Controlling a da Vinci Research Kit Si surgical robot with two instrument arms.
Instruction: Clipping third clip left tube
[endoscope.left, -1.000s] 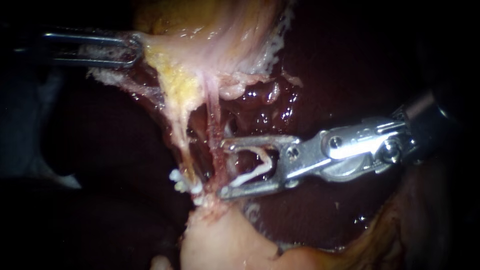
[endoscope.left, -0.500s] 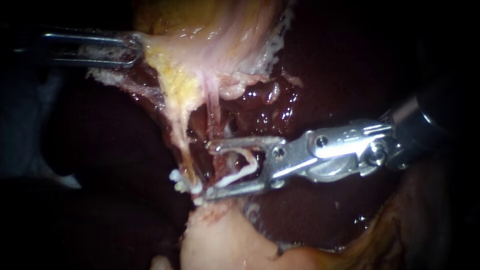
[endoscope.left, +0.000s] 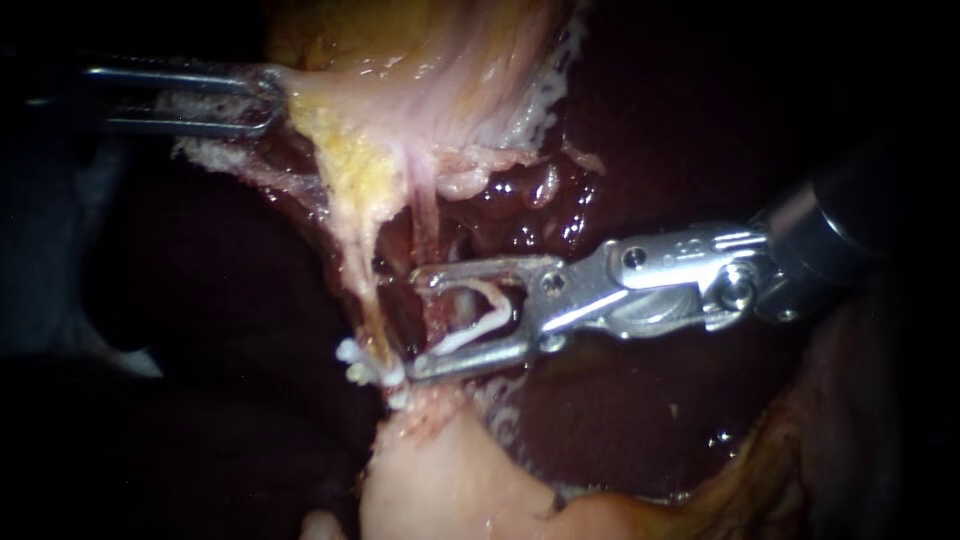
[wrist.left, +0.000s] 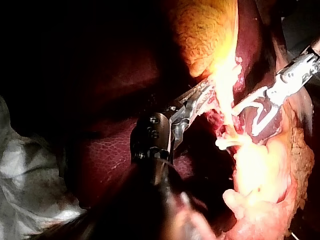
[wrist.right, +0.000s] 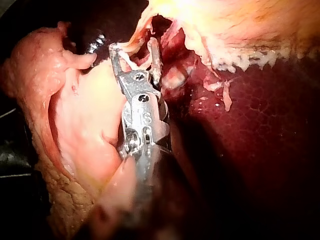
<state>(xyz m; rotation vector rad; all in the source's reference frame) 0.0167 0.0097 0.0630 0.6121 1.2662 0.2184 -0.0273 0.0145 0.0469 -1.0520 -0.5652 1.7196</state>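
**Open white clip (endoscope.left: 490, 325) astride reddish tube (endoscope.left: 436, 318)**

On the right instrument (endoscope.left: 415, 323), jaws spread wide, gripping the white clip by both legs, reddish tube between them. Just beside the lower jaw's tip, seated clips (endoscope.left: 365, 368). On the left instrument (endoscope.left: 268, 100), jaws clamped on gallbladder (endoscope.left: 420, 90) edge, above dark liver (endoscope.left: 620, 420).
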